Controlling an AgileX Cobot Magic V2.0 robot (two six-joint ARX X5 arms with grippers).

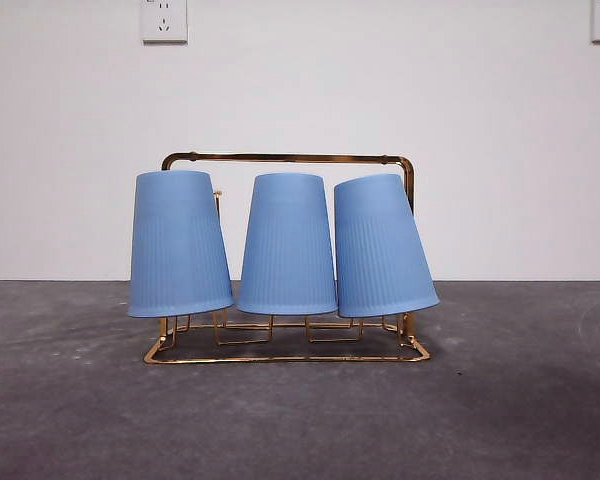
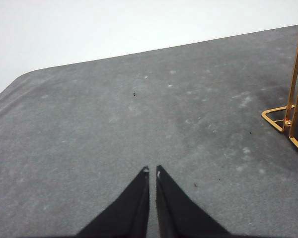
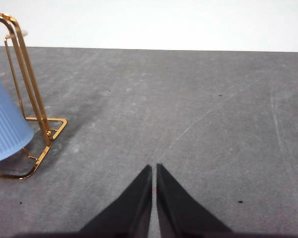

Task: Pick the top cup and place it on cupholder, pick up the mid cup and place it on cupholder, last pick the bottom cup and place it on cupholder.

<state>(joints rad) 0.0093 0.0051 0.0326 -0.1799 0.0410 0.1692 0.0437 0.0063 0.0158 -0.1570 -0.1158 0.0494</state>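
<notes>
Cupholder [image 1: 288, 158], a gold wire rack with a rectangular base and an arched handle frame, is standing on the grey tabletop [image 1: 300, 420] around its middle, well away from the white wall [image 1: 380, 80]. Three blue ribbed cups are hanging upside down on it, side by side, mouths facing down just above the base. Left cup [image 1: 178, 243] is sitting nearly upright; middle cup [image 1: 288, 243] is sitting upright between the others; right cup [image 1: 380, 245] is tilting, its closed end leaning toward the middle cup and touching or nearly touching it. Left gripper [image 2: 152, 172] is hovering low over bare tabletop with its black jaws drawn together, a corner of the rack showing at the side of its wrist view. Right gripper [image 3: 154, 168] is likewise hovering over bare tabletop with jaws pressed together, holding nothing, with the rack's end and one blue cup showing off to one side. Neither arm is appearing in the front view. Two sockets are showing high on the wall
</notes>
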